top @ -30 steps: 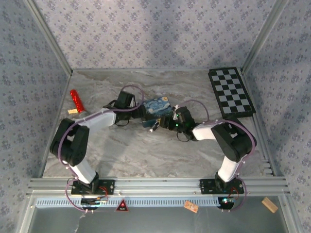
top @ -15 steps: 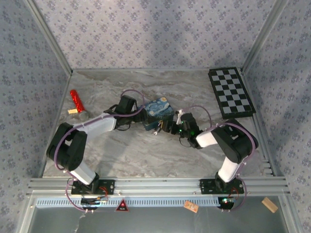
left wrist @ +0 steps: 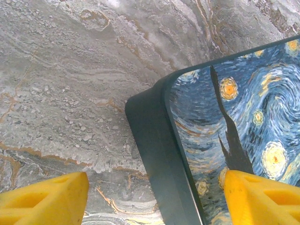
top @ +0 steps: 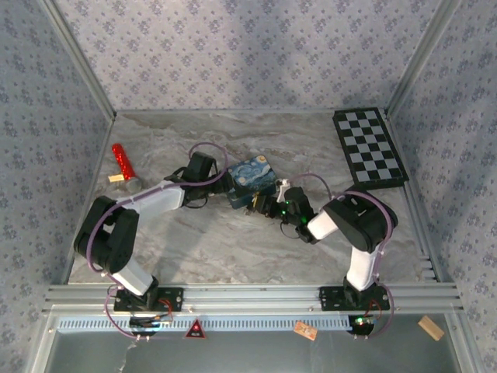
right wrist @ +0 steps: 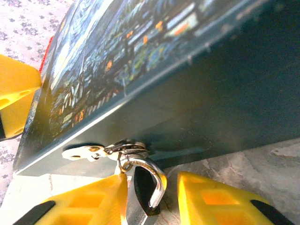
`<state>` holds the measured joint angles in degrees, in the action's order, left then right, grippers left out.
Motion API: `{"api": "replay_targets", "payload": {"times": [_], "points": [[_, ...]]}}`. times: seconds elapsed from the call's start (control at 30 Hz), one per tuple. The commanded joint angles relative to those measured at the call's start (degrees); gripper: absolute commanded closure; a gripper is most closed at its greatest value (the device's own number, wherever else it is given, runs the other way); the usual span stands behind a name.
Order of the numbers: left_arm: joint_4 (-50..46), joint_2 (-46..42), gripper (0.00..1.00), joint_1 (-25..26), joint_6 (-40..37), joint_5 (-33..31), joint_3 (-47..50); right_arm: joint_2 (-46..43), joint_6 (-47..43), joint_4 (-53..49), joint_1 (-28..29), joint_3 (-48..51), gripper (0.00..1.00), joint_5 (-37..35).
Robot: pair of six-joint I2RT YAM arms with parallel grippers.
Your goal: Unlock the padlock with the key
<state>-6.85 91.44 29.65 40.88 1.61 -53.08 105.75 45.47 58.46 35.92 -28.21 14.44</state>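
Seen from above, the left pincer (top: 223,183) sits at the left end of a painted box (top: 252,175) in the middle of the tabletop (top: 194,241), and the right pincer (top: 262,205) is at the box's near side. On the left wrist, the pincer's yellow fingers (left wrist: 42,199) are wide apart, straddling the box's corner. On the right wrist, the padlock (right wrist: 161,180) stands against the box's dark side between that pincer's fingers (right wrist: 211,204), a ring (right wrist: 124,147) hooked on its shackle, and I cannot tell whether they clamp it.

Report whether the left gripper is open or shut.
Open. On the left gripper, the yellow fingers stand wide apart: one over the marble table, one over the Starry Night box, clamping nothing.
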Motion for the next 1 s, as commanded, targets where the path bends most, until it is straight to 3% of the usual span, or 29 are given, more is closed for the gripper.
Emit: {"api": "replay_targets", "payload": {"times": [0.0, 0.23, 0.4, 0.97], "points": [[-0.7, 0.6, 0.25, -0.7, 0.9, -2.1, 0.8, 2.6, -0.8, 1.4, -0.8, 1.2, 0.68, 4.4], [-0.9, 0.1, 0.25, -1.0, 1.0, -1.4, 0.8, 5.5, 0.0, 8.6, -3.4, 2.1, 0.69, 7.9], [-1.1, -0.1, 0.26, -1.0, 1.4, -1.3, 0.9, 6.7, -0.4, 7.8, -2.4, 0.2, 0.7, 8.4], [-1.2, -0.9, 0.25, -0.9, 2.5, -2.4, 2.3, 5.7, 4.3, 11.3, -3.1, 1.9, 0.91, 6.1]]}}
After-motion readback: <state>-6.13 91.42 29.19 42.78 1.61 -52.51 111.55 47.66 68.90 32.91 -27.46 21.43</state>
